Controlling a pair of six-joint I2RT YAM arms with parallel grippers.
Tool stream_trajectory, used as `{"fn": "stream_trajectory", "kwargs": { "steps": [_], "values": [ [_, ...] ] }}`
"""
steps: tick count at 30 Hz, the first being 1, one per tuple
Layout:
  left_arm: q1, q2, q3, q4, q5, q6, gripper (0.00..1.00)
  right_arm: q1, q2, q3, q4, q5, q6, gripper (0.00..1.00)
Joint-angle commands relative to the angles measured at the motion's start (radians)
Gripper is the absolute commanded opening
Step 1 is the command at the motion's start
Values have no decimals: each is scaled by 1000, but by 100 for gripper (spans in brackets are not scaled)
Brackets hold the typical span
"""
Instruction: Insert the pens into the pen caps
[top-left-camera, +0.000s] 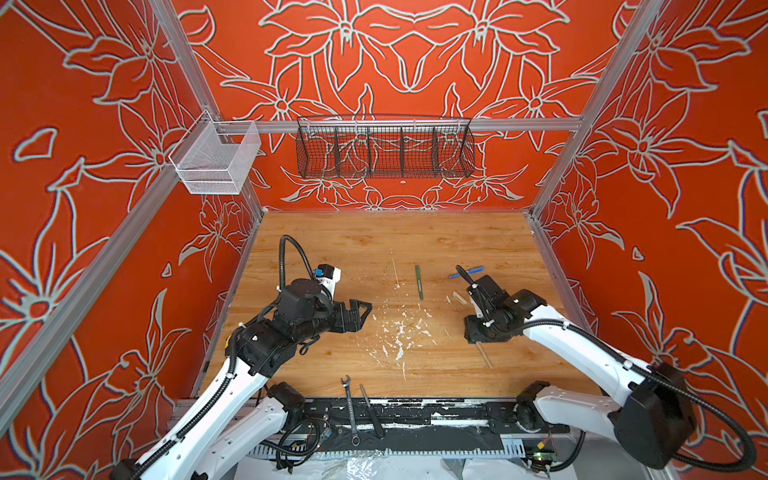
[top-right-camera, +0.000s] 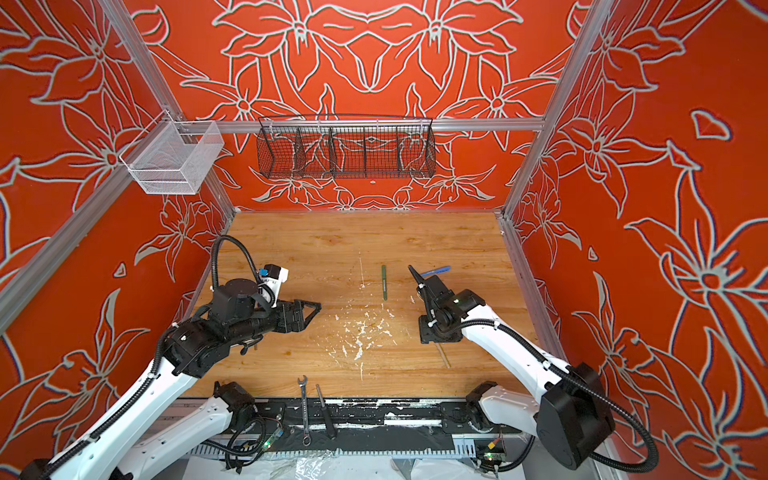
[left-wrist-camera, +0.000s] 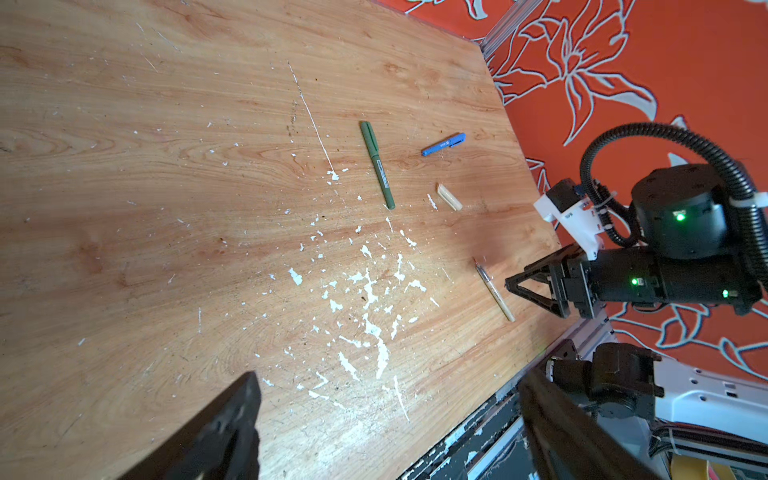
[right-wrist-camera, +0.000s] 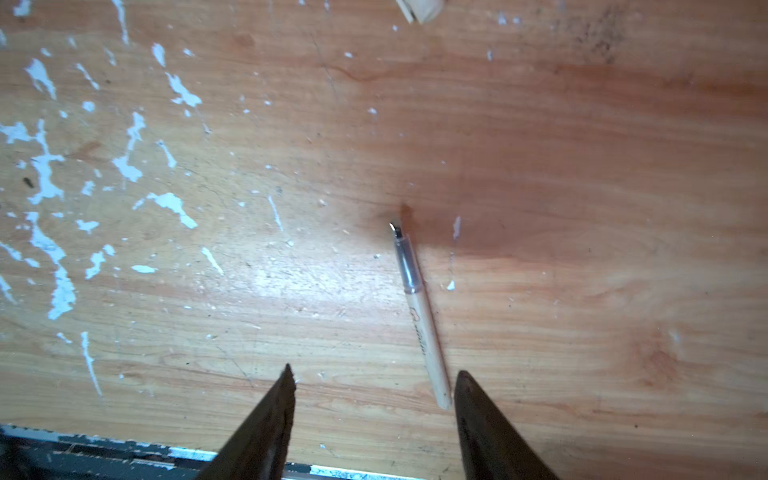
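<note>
A tan pen (right-wrist-camera: 419, 316) lies uncapped on the wood table, dark tip pointing away from the front edge. My right gripper (right-wrist-camera: 374, 374) hovers open over its back end, which lies just inside one finger (right-wrist-camera: 478, 407) with a gap to it. The tan pen cap (left-wrist-camera: 449, 197) lies apart, farther back. A green pen (top-left-camera: 419, 282) and a blue pen (top-left-camera: 467, 272) lie beyond it, and each looks capped. My left gripper (left-wrist-camera: 388, 378) is wide open and empty over the left of the table (top-left-camera: 365, 309).
A silver wrench (top-left-camera: 350, 411) and a black slim tool (top-left-camera: 371, 409) rest across the black rail at the table's front edge. White paint flecks (top-left-camera: 399, 332) mark the middle of the table. Two wire baskets (top-left-camera: 384, 147) hang on the walls.
</note>
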Motion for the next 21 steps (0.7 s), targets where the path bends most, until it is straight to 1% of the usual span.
{"fn": "stream_trajectory", "kwargs": {
  "steps": [1,4,6,12,18,21],
  "values": [
    [4,-2,5,-22,7,-17,97,8,-38,-47,2,41,85,63],
    [4,1,17,-13,25,-11,97,8,-36,-100,61,39,124,63],
    [4,-5,18,-4,16,-8,97,8,-11,-137,101,24,133,63],
    [4,7,26,-10,13,-9,97,7,86,-166,121,-5,139,63],
    [4,9,6,5,14,-8,97,8,90,-201,160,-57,159,62],
    [4,12,4,11,21,-8,97,8,78,-214,150,-92,174,62]
  ]
}}
